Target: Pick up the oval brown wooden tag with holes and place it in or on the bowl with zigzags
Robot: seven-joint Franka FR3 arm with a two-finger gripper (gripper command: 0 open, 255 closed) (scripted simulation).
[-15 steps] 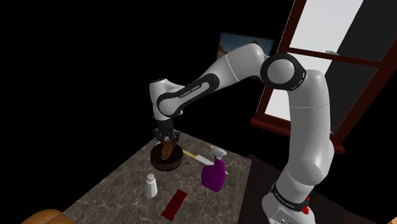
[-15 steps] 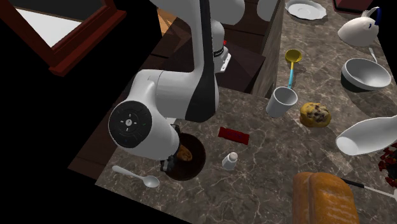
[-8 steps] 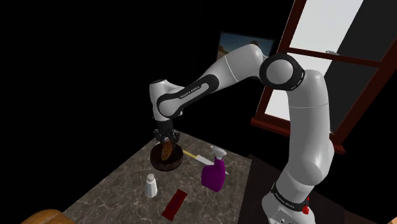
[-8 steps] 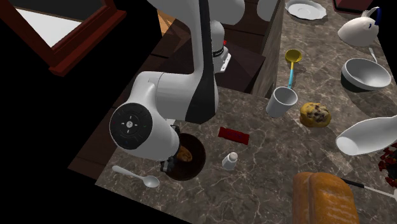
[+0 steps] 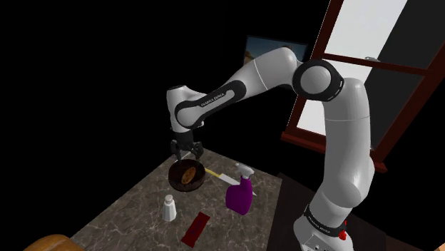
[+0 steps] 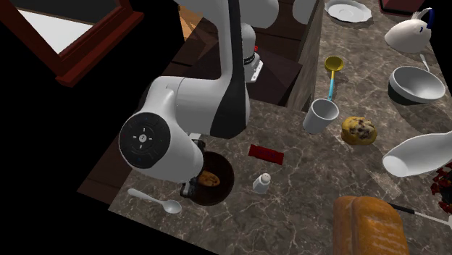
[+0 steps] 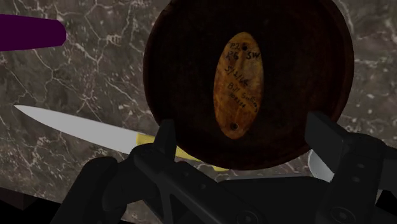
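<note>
The oval brown tag (image 7: 238, 83), with dark writing and a hole near one end, lies flat inside the dark brown bowl (image 7: 159, 70). In the shoulder view the tag (image 5: 187, 173) rests in the bowl (image 5: 174, 178) on the marble counter. My black gripper (image 5: 185, 151) hangs just above it, open. In the wrist view the gripper (image 7: 245, 127) has its fingers spread wide on either side of the tag and touching nothing. The arm covers part of the bowl (image 6: 223, 185) in the second exterior view, where the tag (image 6: 210, 177) peeks out.
A knife (image 7: 76, 127) lies beside the bowl. A purple spray bottle (image 5: 239, 194), a white shaker (image 5: 169, 207) and a red bar (image 5: 195, 228) stand nearby. The second exterior view adds a spoon (image 6: 156, 201), a white cup (image 6: 319, 116), a muffin (image 6: 359, 130) and bread (image 6: 369, 224).
The gripper has opened and let go of the tag, then risen a little. The tag, held upright before, now lies flat in the bowl.
</note>
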